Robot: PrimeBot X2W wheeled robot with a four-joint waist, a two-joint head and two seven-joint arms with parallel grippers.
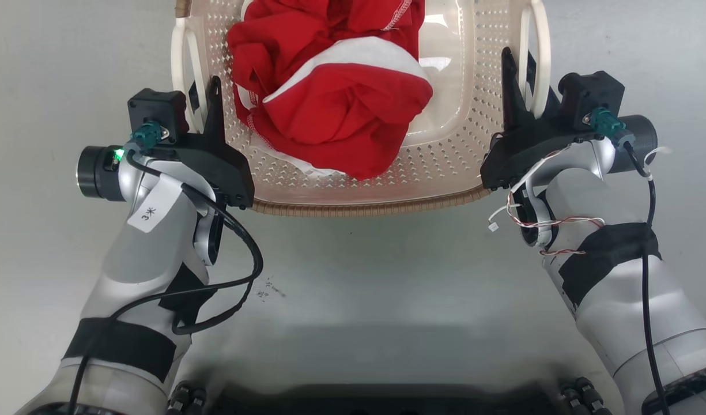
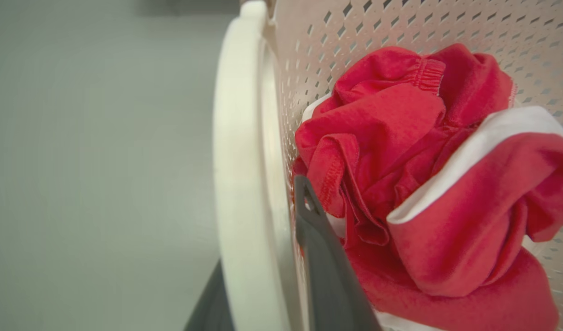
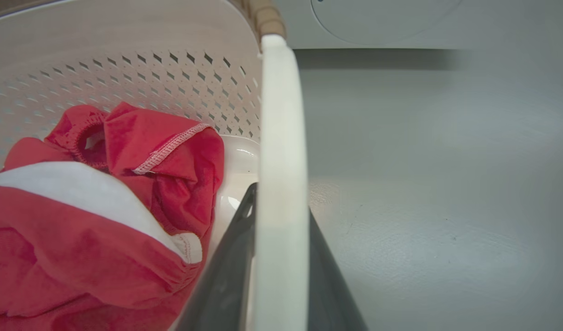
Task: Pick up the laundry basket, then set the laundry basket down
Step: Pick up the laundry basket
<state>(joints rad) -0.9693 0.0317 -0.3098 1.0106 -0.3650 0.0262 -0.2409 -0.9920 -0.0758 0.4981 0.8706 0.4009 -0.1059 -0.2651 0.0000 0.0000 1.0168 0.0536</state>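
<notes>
The laundry basket (image 1: 364, 207), cream, perforated and brown-rimmed, fills the top middle of the head view. A crumpled red and white garment (image 1: 329, 98) lies inside it. My left gripper (image 1: 206, 95) is shut on the basket's left white handle (image 1: 185, 69). In the left wrist view that handle (image 2: 240, 161) runs between the two dark fingers (image 2: 322, 266). My right gripper (image 1: 520, 69) is shut on the right handle (image 1: 540, 57), and its fingers (image 3: 226, 276) hug the white handle (image 3: 281, 138) on both sides. Whether the basket rests on the floor cannot be told.
Pale grey floor (image 1: 358, 288) surrounds the basket on all sides. My dark base (image 1: 376, 397) lies along the bottom edge. A round pale panel (image 3: 382, 14) stands beyond the basket in the right wrist view. Loose cables (image 1: 237, 276) hang from both forearms.
</notes>
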